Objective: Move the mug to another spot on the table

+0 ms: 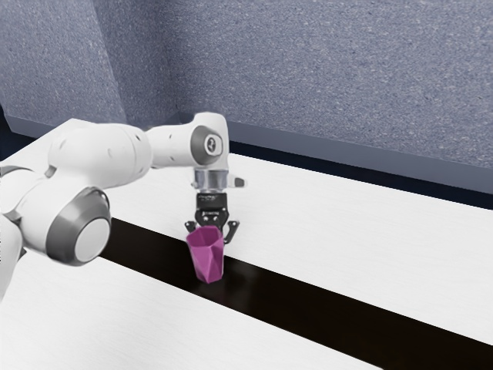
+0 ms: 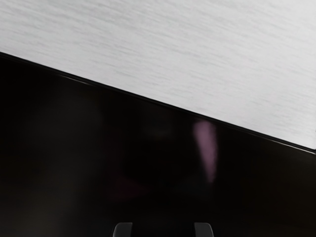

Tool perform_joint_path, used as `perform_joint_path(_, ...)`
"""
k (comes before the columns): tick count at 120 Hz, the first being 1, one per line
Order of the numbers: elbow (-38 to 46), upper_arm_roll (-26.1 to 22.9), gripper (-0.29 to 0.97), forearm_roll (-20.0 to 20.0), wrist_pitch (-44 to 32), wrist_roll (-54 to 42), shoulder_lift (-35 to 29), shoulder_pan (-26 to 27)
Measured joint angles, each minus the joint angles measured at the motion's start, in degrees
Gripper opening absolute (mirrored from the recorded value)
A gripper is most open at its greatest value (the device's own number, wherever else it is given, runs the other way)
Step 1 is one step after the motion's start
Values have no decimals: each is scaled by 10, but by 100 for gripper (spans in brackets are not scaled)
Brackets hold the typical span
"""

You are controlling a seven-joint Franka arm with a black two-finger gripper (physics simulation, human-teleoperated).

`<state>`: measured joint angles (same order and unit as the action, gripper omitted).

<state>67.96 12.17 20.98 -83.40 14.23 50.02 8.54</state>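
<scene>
A faceted magenta mug (image 1: 206, 253) stands upright on the glossy black strip (image 1: 308, 304) that crosses the white table (image 1: 347, 231). In the exterior view my gripper (image 1: 210, 226) hangs just above and behind the mug's rim, pointing straight down, its fingers spread wide and open. I cannot tell whether they touch the mug. In the wrist view two dark fingertips (image 2: 122, 230) bracket my gripper (image 2: 163, 231), with nothing but the black strip (image 2: 98, 163) between them. A faint purple reflection (image 2: 205, 148) shows on that strip.
White tabletop (image 2: 187, 54) lies on both sides of the black strip. A grey textured wall (image 1: 347, 69) rises behind the table's far edge. My white arm (image 1: 92, 177) comes in from the exterior view's left.
</scene>
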Motion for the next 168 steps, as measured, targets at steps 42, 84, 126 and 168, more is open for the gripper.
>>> perform_joint_path(42,0,0,29,17,-1,24,12,6)
perform_joint_path(84,-52,-5,50,22,-6,26,7,6)
perform_joint_path(126,-29,-8,59,8,-11,-30,-111,18)
perform_joint_path(168,165,-59,66,-168,-17,-196,-383,20)
